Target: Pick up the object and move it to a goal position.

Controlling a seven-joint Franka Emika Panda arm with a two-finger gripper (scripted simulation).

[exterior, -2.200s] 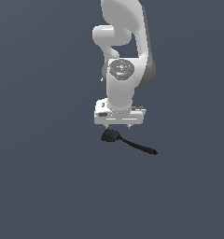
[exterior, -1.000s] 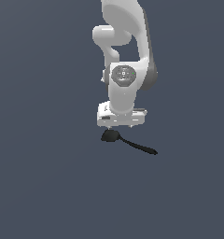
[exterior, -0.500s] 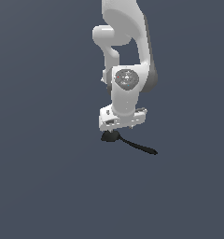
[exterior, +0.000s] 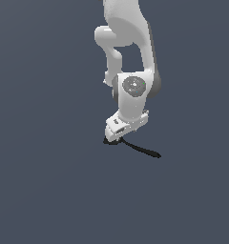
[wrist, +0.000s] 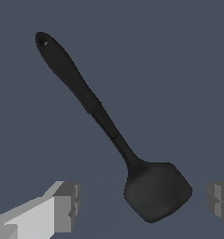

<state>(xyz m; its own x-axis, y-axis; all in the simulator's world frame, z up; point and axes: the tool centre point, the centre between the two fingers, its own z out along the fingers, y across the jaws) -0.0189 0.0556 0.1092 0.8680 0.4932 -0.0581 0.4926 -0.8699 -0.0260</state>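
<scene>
The object is an all-black spatula lying flat on the dark grey floor, its long handle tapering away from the broad head. In the exterior view the object lies just under the hand, with its handle pointing toward that view's right. My gripper is open and straddles the head, with a gap showing on each side between the head and the fingertips. Seen from outside, the gripper hangs tilted right over the head end, which the hand partly hides.
The white arm rises straight up behind the hand. Plain dark grey ground surrounds the utensil on all sides, with no other objects in view.
The hand has twisted at the wrist, tilted, and sunk lower over the utensil's head. The utensil itself has stayed where it lay.
</scene>
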